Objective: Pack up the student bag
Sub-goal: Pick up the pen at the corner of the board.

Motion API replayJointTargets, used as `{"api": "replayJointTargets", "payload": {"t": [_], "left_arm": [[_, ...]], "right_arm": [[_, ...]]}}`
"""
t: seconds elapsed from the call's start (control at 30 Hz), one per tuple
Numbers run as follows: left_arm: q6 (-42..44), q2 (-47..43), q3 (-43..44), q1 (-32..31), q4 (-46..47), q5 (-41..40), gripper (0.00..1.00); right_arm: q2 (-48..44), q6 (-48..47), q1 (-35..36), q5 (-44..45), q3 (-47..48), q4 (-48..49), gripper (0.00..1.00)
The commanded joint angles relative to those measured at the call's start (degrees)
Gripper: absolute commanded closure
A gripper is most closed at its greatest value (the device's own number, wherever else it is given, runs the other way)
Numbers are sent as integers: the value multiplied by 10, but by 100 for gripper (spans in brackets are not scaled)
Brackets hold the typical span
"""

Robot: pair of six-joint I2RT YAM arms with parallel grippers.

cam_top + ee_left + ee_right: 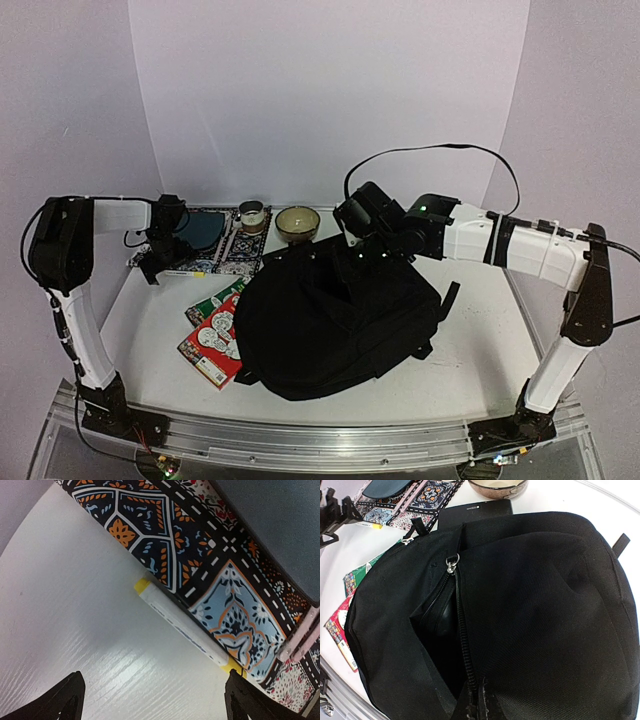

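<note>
From above, the student bag (340, 320) is seen lying in the middle of the table (470, 340), a bit toward the near edge. Red and green books (215, 330) are tucked just beside its left side. Near the far left corner a patterned mat (225, 250) is laid flat. The left gripper (152, 264) is held low at that mat's left part. The right gripper (352, 245) is placed over the far edge of the bag.

In the left wrist view, the left gripper's fingers are spread wide and nothing is held. A white pen (182, 625) with yellow ends lies on the table ahead of them, touching the patterned mat's edge. It is judged that the pen is to be picked up next. The fingers should be turned so the pen is squeezed across its thin side, near its middle. One finger must go down on the mat's side, so the mat may get pushed or nipped. The pen looks round and may roll.

In the right wrist view, the right gripper is shut tight, it seems on the bag's cloth by the zip (451, 565). The pocket is open. The cloth should be held high so the pen can be dropped in.
</note>
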Motion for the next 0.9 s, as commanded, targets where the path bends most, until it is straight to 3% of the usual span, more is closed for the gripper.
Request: {"api": "replayJointTargets", "payload": {"t": [0.0,0.47,0.63,0.87], "left_arm": [[15,27,38,14,13,20,2],[34,81,55,30,16,23,5],[44,74,26,30,15,16,10],[68,33,-40,30,10,14,24]], "right_arm": [[-30,-6,3,13,3,4,100],[-38,-10,3,25,-3,1,100],[-39,-10,3,25,-4,1,100],[-40,-9,4,25,-5,1,100]]}}
